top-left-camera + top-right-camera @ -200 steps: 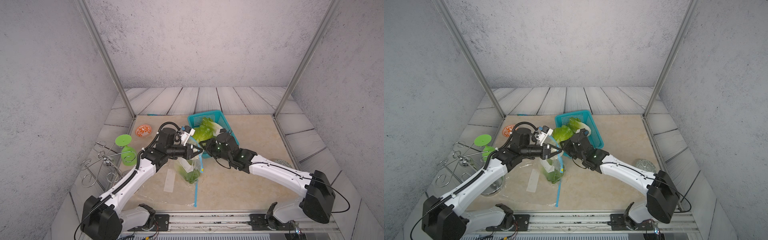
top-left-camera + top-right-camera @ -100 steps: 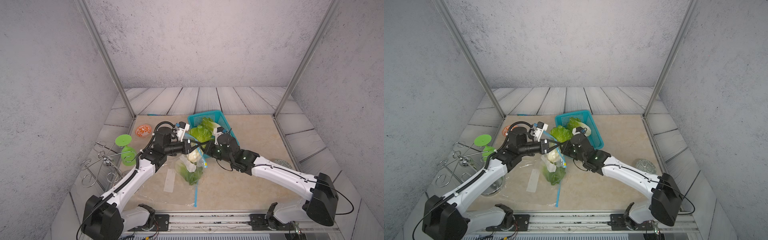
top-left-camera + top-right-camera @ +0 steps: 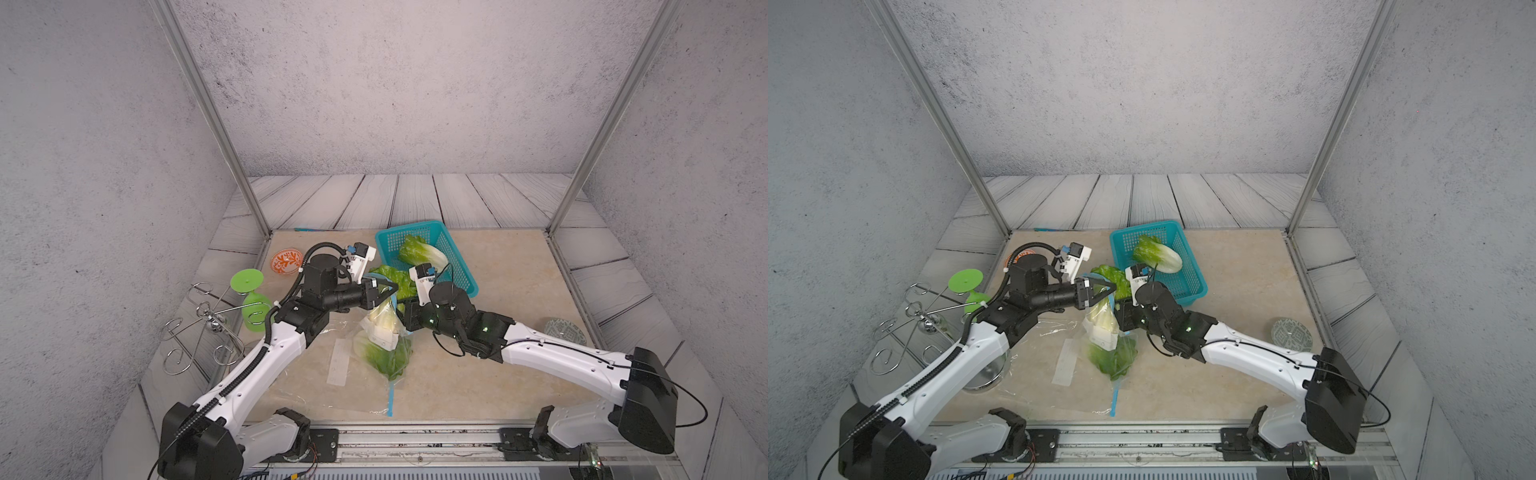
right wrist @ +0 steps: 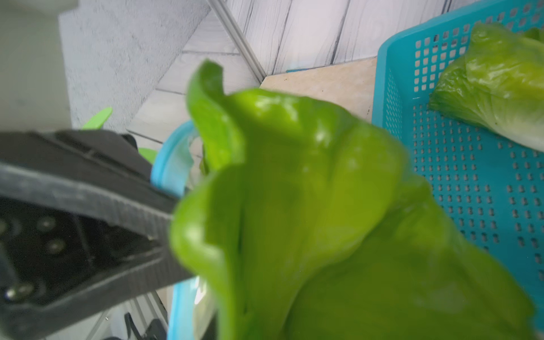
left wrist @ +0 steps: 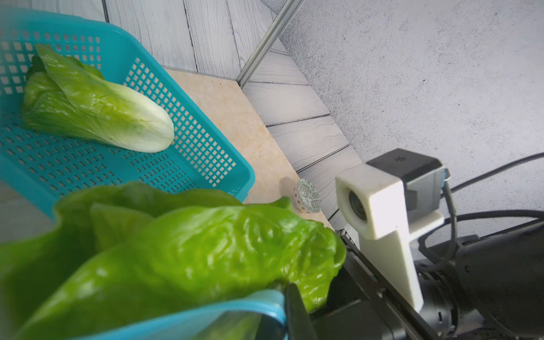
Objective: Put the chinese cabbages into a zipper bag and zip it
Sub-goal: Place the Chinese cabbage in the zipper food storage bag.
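The left hand (image 3: 390, 288) is closed on the blue zip rim of the clear bag (image 5: 176, 317), holding its mouth up above the bench (image 3: 498, 266). Two cabbages are in that bag. The lower cabbage (image 3: 384, 359) sits at the bottom, leaves down. The upper cabbage (image 3: 384, 318) stands on top of it, white base down, with its green top poking out of the mouth. I cannot tell whether the bag's bottom rests on the bench.

The right hand (image 3: 1124, 309) is just beside the bag's mouth, right up against those leaves. They hide its fingers, so I cannot tell whether it is open or closed.

The third cabbage (image 3: 422, 255) lies on its side in the blue basket (image 3: 461, 270), behind both hands.

A green goblet (image 3: 249, 299) hangs from a wire rack (image 3: 199, 328) by the bench's left edge. A patterned bowl (image 3: 564, 332) lies near the right edge.
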Robot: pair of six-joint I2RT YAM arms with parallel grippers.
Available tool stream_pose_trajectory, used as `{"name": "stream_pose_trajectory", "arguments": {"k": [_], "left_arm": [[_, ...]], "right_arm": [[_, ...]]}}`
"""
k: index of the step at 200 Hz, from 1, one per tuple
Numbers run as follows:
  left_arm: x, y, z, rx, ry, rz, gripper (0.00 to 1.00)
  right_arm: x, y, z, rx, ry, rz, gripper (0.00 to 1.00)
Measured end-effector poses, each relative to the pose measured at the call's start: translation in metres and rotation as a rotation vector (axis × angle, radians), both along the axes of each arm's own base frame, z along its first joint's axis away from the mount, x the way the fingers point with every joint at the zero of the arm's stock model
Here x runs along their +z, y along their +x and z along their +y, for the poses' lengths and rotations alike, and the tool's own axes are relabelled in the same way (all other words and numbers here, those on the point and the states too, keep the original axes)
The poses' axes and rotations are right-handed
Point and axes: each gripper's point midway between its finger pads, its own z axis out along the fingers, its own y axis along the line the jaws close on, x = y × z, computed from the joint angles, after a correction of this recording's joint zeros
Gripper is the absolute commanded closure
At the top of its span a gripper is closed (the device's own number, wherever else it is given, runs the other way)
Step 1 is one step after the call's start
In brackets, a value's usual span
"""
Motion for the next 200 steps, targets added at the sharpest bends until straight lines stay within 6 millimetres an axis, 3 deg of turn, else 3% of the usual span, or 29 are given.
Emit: {"name": "stream_pose_trajectory", "arguments": {"k": [30, 71, 98, 166, 186, 200], "left_arm": [[0.006, 0.000, 0.001, -0.021, -0.012, -0.041, 0.96], [0.022, -0.009, 0.006, -0.038, -0.049, -0.230, 0.98], [0.034, -0.015, 0.007, -0.046, -0.069, -0.315, 1.00], [0.034, -0.006, 0.004, -0.040, -0.086, -0.321, 1.00], [0.032, -0.004, 0.004, -0.038, -0.086, -0.309, 1.00], [0.030, -0.003, 0.003, -0.035, -0.087, -0.297, 1.00]], "right_arm": [[0.007, -0.012, 0.002, 0.100, -0.072, -0.016, 0.42], [0.025, -0.039, 0.006, 0.250, -0.071, 0.031, 0.33], [0.040, -0.046, 0.000, 0.290, -0.052, 0.054, 0.31], [0.085, -0.042, -0.053, 0.203, 0.089, 0.072, 0.33], [0.090, -0.038, -0.076, 0.130, 0.136, 0.093, 0.37], [0.087, -0.031, -0.095, 0.054, 0.163, 0.122, 0.46]]}}
